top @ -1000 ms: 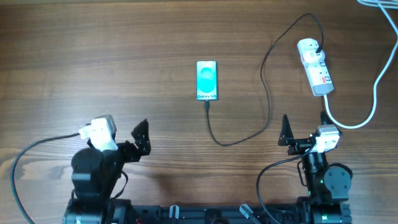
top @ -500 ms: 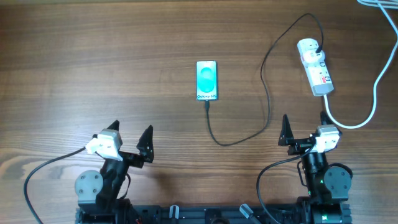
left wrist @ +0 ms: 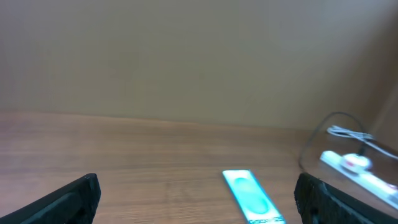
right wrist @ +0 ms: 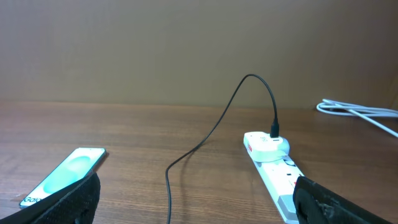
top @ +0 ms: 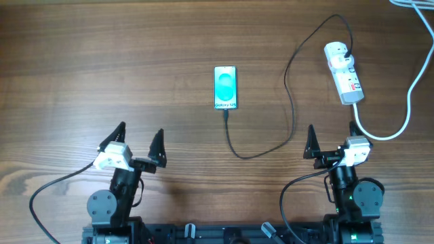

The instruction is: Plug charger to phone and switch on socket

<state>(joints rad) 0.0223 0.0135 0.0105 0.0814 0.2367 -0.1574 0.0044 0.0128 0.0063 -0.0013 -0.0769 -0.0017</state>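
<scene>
On the table [top: 135, 68], phone [top: 226, 87] lengthwise near-to-far (lettered end near)

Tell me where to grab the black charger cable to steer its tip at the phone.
Grip the charger right behind its connector tip, by the phone's lettered short edge. Come straight down, closing across the cable: it lies flat there and runs straight away from the phone, keeping the tip aligned. Whether it's already seated, I can't tell.
</scene>
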